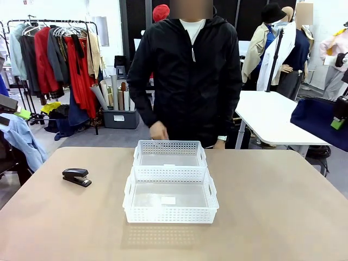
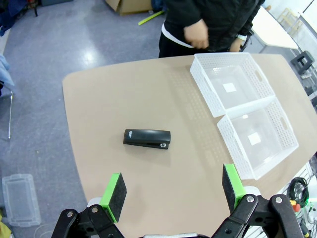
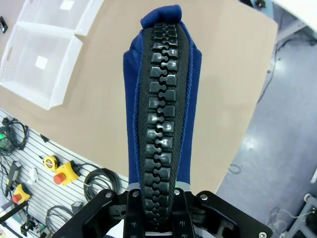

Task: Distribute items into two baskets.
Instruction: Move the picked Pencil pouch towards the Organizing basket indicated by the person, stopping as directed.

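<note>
The surface (image 1: 272,206) is a matte, light brown board with rounded corners. In its middle stand two white plastic baskets, rectangular, with perforated walls and rims that flare outwards. The near basket (image 1: 170,216) and the far basket (image 1: 170,144) touch each other along one long side. In the left wrist view each one shows a small white label on its smooth floor.

The stapler (image 1: 76,176) is black, long and low, with a glossy top. It lies flat on the surface at the robot's left, well apart from the baskets.

The left end effector (image 2: 173,187) hangs above the surface near the stapler. Its jaws stand wide apart with nothing between the green pads (image 2: 115,191).

The right end effector (image 3: 157,194) is closed on one end of the pouch (image 3: 161,114) and holds it in the air beside the surface. The pouch is of soft navy blue fabric, long and narrow. A thick black zip (image 3: 159,148) with big moulded teeth runs along its whole length.

At the far side, the person's hand (image 1: 159,130) is just behind the far basket and above its rim.
</note>
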Robot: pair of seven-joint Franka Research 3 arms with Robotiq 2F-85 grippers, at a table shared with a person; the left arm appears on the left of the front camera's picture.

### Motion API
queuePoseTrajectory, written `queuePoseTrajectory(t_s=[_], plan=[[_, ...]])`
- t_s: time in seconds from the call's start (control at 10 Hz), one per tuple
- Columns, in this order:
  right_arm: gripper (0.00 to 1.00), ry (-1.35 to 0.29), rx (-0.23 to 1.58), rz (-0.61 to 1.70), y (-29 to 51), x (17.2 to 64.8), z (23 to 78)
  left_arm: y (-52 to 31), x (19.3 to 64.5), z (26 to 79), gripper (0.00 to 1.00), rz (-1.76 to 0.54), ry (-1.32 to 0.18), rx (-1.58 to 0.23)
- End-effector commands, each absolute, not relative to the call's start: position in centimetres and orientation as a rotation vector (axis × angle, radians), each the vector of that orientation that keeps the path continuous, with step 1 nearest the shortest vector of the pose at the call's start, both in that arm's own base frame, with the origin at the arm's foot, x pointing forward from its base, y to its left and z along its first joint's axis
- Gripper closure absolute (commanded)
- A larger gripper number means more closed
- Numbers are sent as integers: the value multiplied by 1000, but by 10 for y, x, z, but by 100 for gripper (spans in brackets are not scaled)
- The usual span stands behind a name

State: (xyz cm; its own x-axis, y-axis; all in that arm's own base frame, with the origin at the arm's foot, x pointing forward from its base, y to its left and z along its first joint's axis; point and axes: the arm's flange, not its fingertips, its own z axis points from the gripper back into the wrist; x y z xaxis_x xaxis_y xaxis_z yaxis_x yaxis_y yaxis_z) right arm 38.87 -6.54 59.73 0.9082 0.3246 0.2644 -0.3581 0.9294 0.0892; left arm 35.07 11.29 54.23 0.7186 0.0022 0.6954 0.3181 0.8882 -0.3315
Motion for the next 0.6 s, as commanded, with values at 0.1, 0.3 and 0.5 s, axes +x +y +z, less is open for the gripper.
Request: queuePoseTrajectory(t_s=[0.1, 0.3, 0.5], plan=[[100, -268, 139, 335, -64, 392, 600, 114, 351, 542, 0, -186, -756, -462], [100, -268, 139, 335, -64, 392, 600, 114, 351, 542, 0, -186, -756, -462], [100, -268, 139, 335, -64, 392, 600, 114, 351, 542, 0, -186, -756, -462]])
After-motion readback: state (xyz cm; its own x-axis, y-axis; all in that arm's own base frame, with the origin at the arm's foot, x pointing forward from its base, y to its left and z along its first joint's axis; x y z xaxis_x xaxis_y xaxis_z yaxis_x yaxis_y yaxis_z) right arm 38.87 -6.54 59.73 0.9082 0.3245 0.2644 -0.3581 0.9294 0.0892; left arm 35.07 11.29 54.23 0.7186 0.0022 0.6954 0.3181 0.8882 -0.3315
